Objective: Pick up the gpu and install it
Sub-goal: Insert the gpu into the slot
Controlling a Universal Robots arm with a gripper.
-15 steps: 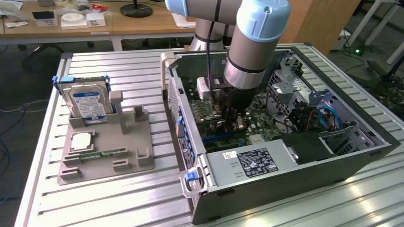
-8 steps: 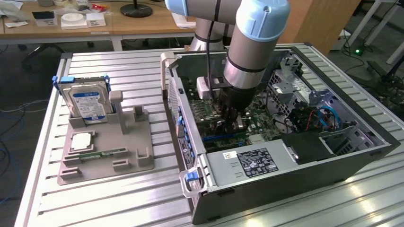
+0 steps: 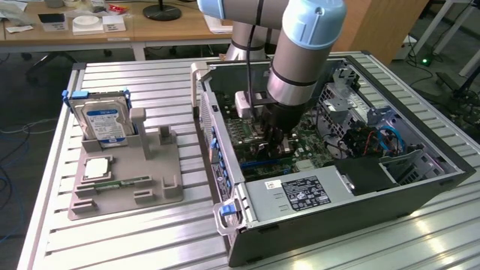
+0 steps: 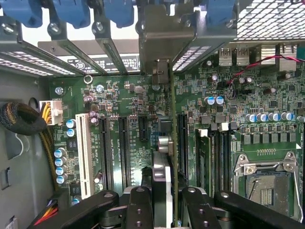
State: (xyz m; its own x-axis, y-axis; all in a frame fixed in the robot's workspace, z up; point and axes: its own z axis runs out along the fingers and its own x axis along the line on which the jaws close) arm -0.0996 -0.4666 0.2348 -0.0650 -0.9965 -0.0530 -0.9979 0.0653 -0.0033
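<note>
The gpu (image 4: pixel 167 143) stands on edge inside the open computer case (image 3: pixel 338 208), above the green motherboard (image 4: pixel 119 95). In the wrist view it shows as a thin line running away from the camera. Its metal end bracket (image 4: pixel 164 43) reaches the row of rear slot openings, beneath the blue latches (image 4: pixel 71 12). Black expansion slots (image 4: pixel 123 148) and a white slot (image 4: pixel 85 155) lie on one side of the card. The memory slots (image 4: pixel 217 157) and the processor socket (image 4: pixel 267 183) lie on the other side. Whether the card's lower edge sits in a slot cannot be told.

The gripper (image 4: pixel 169 210) pinches the gpu at its near end, with black fingers (image 4: pixel 139 210) pressed against both faces of the card. In the exterior view the gripper (image 3: pixel 276 147) hangs straight down from the arm (image 3: pixel 300 56), low in the middle of the case.

The case lies on its side on a slatted metal table (image 3: pixel 135 236). Its power supply (image 3: pixel 300 194) is at the near end.

Toward the exterior view's left, well apart from the case, sits a grey holder (image 3: pixel 143 191). It carries an upright hard drive (image 3: pixel 105 124) with a blue-white label, a square processor chip (image 3: pixel 98 167) and a narrow memory stick (image 3: pixel 123 183).
</note>
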